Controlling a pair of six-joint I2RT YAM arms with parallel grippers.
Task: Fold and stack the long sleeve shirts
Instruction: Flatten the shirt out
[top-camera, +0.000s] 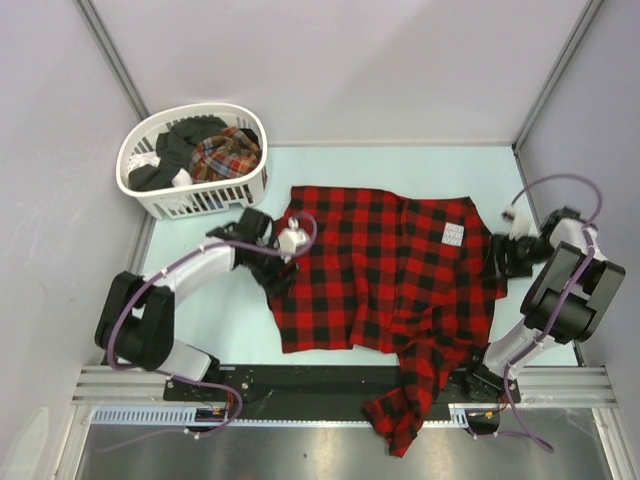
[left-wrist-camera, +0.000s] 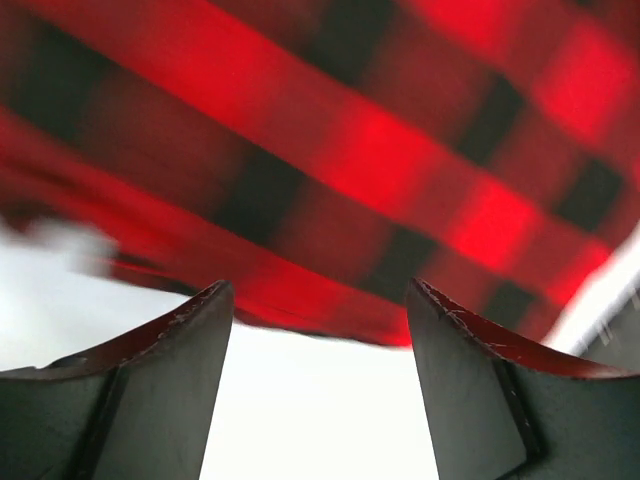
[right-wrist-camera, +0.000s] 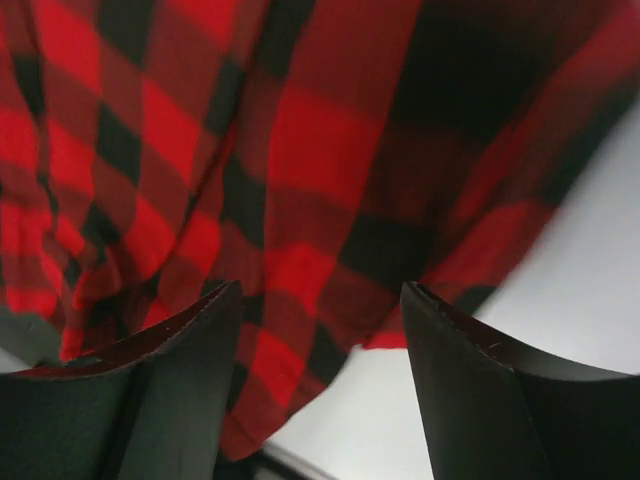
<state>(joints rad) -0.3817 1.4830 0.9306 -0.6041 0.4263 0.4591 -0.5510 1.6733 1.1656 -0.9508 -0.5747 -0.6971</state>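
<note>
A red-and-black checked flannel shirt (top-camera: 385, 265) lies spread on the pale table, one sleeve (top-camera: 405, 405) trailing over the near rail. My left gripper (top-camera: 280, 268) is at the shirt's left edge, open, with bare table between its fingers and the cloth's hem (left-wrist-camera: 330, 320) just beyond the tips. At the shirt's right edge my right gripper (top-camera: 500, 258) also stands open, and the cloth (right-wrist-camera: 300, 220) lies loose under and past its tips. A finer multicolour plaid shirt (top-camera: 228, 152) is bunched in the basket.
The white slatted basket (top-camera: 195, 198) stands at the back left and also holds dark clothing (top-camera: 175, 150). Grey walls close in on the left and right. A black rail (top-camera: 320, 378) runs along the near edge.
</note>
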